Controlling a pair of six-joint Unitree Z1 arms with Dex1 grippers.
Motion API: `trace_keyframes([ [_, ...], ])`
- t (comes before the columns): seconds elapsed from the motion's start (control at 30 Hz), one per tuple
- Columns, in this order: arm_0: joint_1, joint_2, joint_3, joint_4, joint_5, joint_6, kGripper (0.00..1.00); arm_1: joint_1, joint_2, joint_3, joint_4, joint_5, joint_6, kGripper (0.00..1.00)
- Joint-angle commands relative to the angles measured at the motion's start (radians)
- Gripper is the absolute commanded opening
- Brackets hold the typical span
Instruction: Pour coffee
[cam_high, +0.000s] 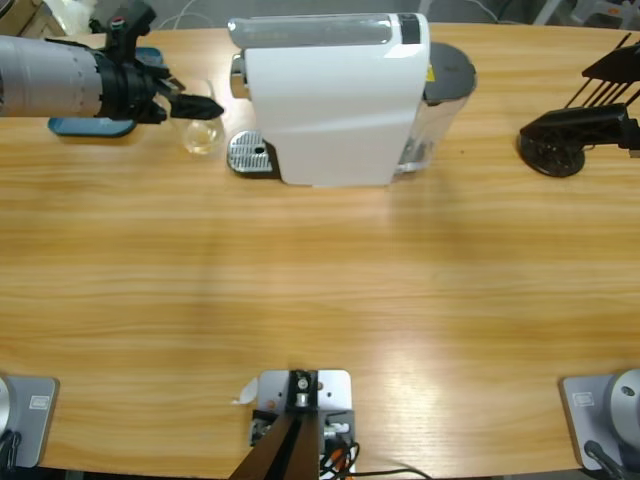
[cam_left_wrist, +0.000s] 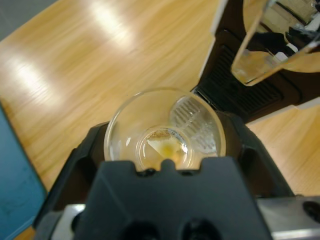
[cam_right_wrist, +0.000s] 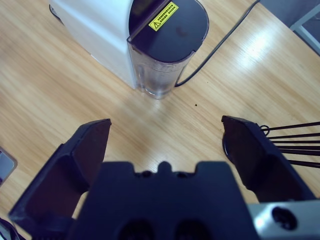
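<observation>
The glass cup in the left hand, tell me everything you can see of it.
The glass cup is small, clear and round-rimmed, held between the two black jaws of the left hand. The pale amber of the tabletop shows through its bottom. In the high view it sits at the table's far left, just left of the coffee machine's perforated metal drip tray. Whether its base rests on the wooden table cannot be told.

Left tool (cam_left_wrist: 165, 150) closed around something; right tool (cam_right_wrist: 165, 145) hovers with jaws spread wide
</observation>
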Motion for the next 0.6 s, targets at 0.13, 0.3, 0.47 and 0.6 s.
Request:
trace_keyframes([
  [0.13,-0.028,0.127,-0.050,-0.010,-0.051,0.016,0.425,-0.004,-0.021,0.029,-0.014,-0.001,-0.002,1.000],
  [0.3,-0.041,0.149,-0.084,-0.009,-0.064,0.014,0.425,-0.003,-0.020,0.027,-0.015,-0.002,-0.003,1.000],
  [0.47,-0.051,0.166,-0.092,-0.009,-0.069,0.014,0.425,-0.003,-0.024,0.028,-0.013,-0.007,-0.005,1.000],
  [0.6,-0.051,0.180,-0.092,-0.005,-0.085,0.016,0.500,-0.003,-0.025,0.029,-0.013,-0.011,-0.007,1.000],
])
